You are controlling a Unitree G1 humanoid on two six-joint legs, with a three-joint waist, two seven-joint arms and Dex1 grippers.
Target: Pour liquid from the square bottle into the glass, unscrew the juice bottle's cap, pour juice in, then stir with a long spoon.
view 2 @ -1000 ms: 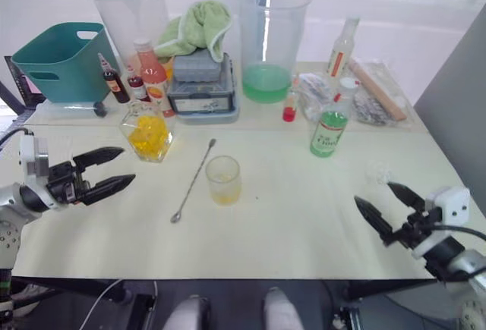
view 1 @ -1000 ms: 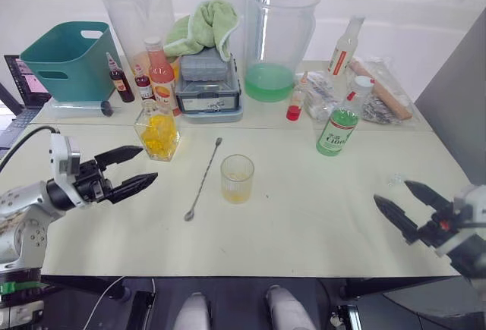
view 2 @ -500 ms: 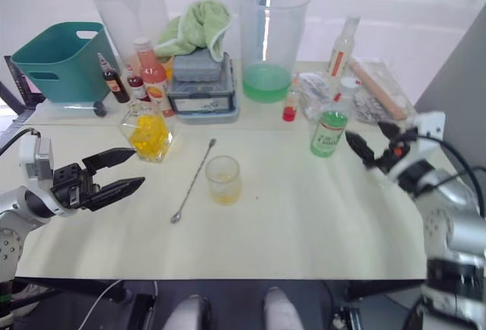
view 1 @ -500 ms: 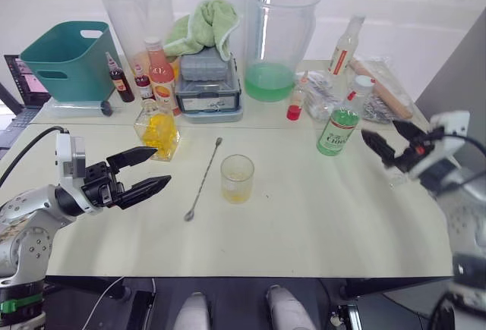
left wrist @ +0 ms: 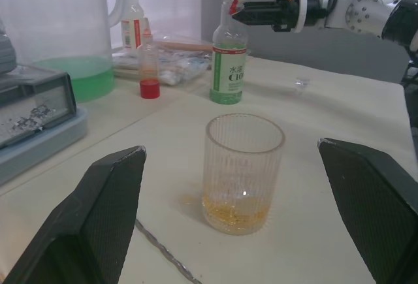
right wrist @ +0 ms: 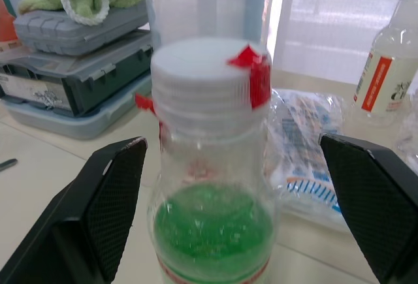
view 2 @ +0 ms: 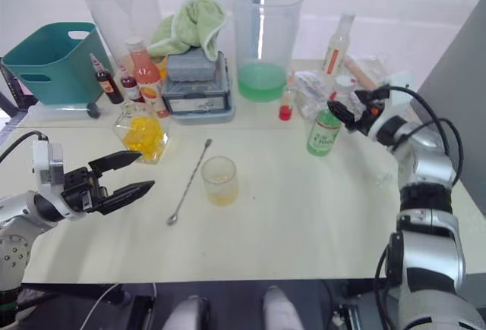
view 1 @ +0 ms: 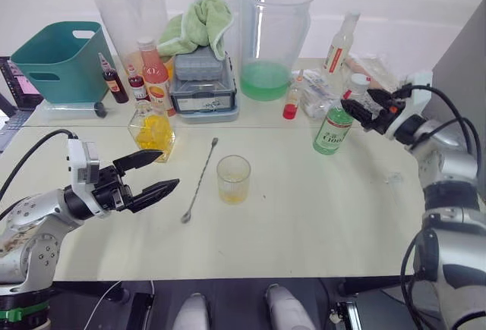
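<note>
Juice bottle (view 1: 332, 127) stands on the table (view 1: 319, 216), off to the right of the glass (view 1: 232, 179), with its white cap (right wrist: 206, 68) on. My right gripper (view 1: 360, 111) is up at the cap, fingers apart on each side and not touching it yet. The glass has a little yellow liquid in the bottom, so I think the first pour is done. The square bottle (view 1: 154, 128) stands at the left. My left gripper (view 1: 156, 174) hangs wide open near the glass, holding nothing. The long spoon (view 1: 200, 179) lies flat beside the glass. I have yet to unscrew, pour juice and stir.
</note>
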